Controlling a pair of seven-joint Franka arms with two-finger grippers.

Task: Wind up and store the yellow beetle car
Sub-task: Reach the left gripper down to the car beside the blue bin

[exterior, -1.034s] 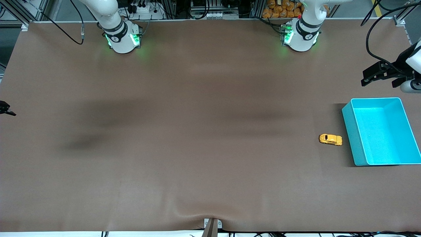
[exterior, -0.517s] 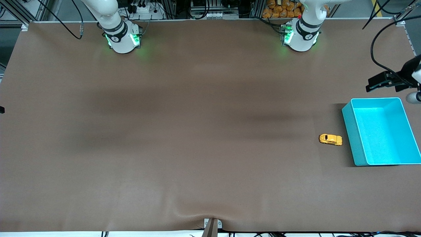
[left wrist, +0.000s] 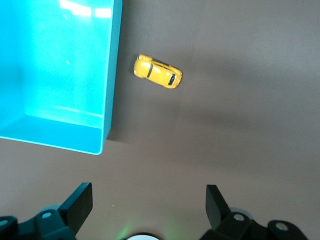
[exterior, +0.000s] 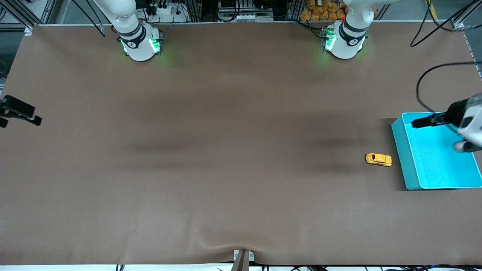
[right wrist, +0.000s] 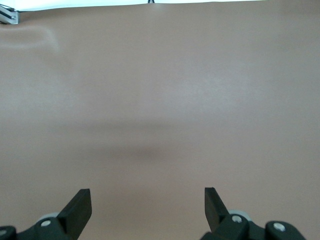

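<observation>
Sitting on its wheels on the brown surface (exterior: 226, 150), the yellow beetle car (exterior: 378, 159) lies toward the left arm's end, well away from the edge nearest the front camera and apart from both grippers. Nothing touches it. Just beside it, toward that same end of the surface, stands the turquoise bin (exterior: 399, 150) — a narrow strip of bare surface separates the car from the bin's wall. The bin holds nothing that can be seen; its long side runs toward the front camera.

The left gripper (exterior: 421, 122) hangs in the air over the bin's corner that is farther from the front camera and closer to the car. Its 2 fingers are spread wide and hold nothing — the left wrist view shows them parted, with the car and the bin's wall visible past them.

The right gripper (exterior: 26, 114) hovers over the surface's edge at the right arm's end, well apart from the car and the bin. Its fingers are likewise spread wide and hold nothing; the right wrist view shows only bare surface between them.
</observation>
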